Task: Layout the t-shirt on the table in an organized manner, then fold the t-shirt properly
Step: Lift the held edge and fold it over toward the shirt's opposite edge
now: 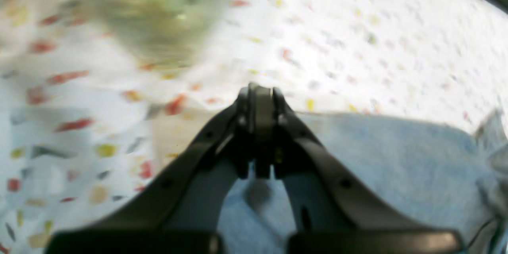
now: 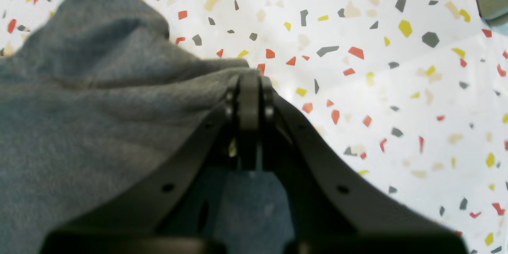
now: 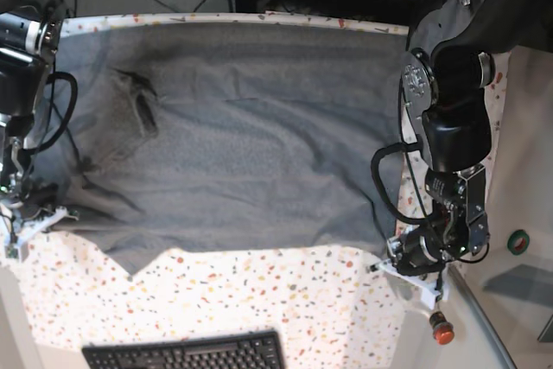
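The heather-grey t-shirt (image 3: 233, 153) lies spread wide over the speckled table (image 3: 259, 300), with creases near its left side. My right gripper (image 3: 34, 222) sits at the shirt's near left corner. In the right wrist view it (image 2: 250, 75) is shut, with the grey t-shirt (image 2: 79, 107) drawn up into its tips. My left gripper (image 3: 399, 264) sits at the near right corner. In the blurred left wrist view it (image 1: 256, 87) is shut, and the hem of the t-shirt (image 1: 397, 158) runs in under its closed jaws.
A black keyboard (image 3: 186, 353) lies at the table's front edge. A red-capped bottle (image 3: 441, 332) and a green tape roll (image 3: 518, 239) sit off the right side. Cables and equipment crowd the back. A blurred greenish shape (image 1: 154, 8) shows in the left wrist view.
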`<state>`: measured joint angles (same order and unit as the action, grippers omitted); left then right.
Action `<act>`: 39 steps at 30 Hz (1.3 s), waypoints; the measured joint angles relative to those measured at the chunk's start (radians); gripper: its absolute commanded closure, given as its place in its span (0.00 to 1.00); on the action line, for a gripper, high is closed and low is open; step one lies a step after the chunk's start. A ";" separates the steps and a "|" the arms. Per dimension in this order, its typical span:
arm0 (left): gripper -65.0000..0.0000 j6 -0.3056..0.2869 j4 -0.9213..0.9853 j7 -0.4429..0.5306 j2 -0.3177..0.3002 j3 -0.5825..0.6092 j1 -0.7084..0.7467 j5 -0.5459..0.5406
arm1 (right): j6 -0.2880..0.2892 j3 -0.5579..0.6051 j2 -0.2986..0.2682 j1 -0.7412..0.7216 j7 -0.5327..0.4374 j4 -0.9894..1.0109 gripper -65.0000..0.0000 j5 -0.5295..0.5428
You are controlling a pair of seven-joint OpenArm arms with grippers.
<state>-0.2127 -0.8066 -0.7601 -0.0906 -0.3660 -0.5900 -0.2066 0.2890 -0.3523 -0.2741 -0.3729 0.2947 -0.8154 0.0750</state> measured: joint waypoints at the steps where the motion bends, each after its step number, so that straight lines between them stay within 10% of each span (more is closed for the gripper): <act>1: 1.00 -0.002 -0.009 -0.001 0.011 0.003 0.000 0.000 | 0.000 0.000 -0.009 -0.009 -0.021 0.013 1.00 -0.001; 20: 1.00 0.000 -0.047 -0.002 0.032 -0.012 0.033 -0.012 | 0.000 0.008 -0.081 -0.017 -0.214 0.045 1.00 -0.002; 26: 1.00 -0.003 -0.120 -0.067 0.007 0.003 0.108 -0.264 | 0.000 0.008 -0.085 0.008 -0.220 0.043 1.00 0.002; 39: 1.00 0.003 -0.624 -0.257 -0.019 -0.060 0.403 -0.449 | 0.004 -0.001 -0.075 0.188 0.026 -0.264 1.00 0.002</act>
<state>-0.2100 -1.4303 -1.0168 -0.1101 -0.4255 -0.1867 -0.6556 0.2928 -0.3531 -0.3492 -0.1848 0.3202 -1.0790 0.0769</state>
